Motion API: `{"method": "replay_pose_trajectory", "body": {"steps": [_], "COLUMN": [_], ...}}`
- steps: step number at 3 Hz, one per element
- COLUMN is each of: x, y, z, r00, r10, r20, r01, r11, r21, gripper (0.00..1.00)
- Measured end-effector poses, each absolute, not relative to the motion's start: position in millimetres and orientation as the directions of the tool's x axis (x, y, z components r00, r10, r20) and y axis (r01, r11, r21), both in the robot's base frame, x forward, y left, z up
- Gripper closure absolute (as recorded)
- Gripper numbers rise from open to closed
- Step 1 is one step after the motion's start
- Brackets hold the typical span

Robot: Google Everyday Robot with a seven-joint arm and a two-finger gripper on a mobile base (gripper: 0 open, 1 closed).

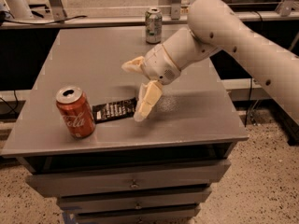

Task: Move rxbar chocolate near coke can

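Observation:
The rxbar chocolate [113,110], a flat black bar with white lettering, lies on the grey table [93,64] right next to the coke can [75,112], which stands upright near the front left edge. My gripper [135,90] hangs just above and to the right of the bar's right end. Its cream fingers [145,101] are spread wide apart and hold nothing. The white arm reaches in from the upper right.
A silver-green can [153,25] stands at the table's far edge. The table has drawers [133,183] under its front edge. Benches and frame legs stand behind the table, and speckled floor lies to the right.

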State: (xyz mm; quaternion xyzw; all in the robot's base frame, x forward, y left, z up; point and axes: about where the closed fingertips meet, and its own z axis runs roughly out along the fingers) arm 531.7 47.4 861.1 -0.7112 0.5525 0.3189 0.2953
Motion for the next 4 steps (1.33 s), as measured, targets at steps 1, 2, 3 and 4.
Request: {"method": "replay_pose_trajectory", "body": {"steps": [1,2,3,4], "x": [540.5,541.4,530.7,531.8], "y": [22.1,-23.8,-82.3,-80.6], "z": [895.6,941.4,980.8,982.4], "r00": [0.214,0.263,0.271,0.275], "r10": [-0.586,-0.606,-0.656,-0.654], "r20": [-0.782,-0.750,-0.704,-0.705], "r01": [-0.975,-0.964,-0.954,-0.953], "r11": [-0.182,-0.143,-0.087,-0.088], "r21": [-0.130,-0.222,-0.286,-0.289], "gripper": [0.00,0.00,0.00,0.00]}}
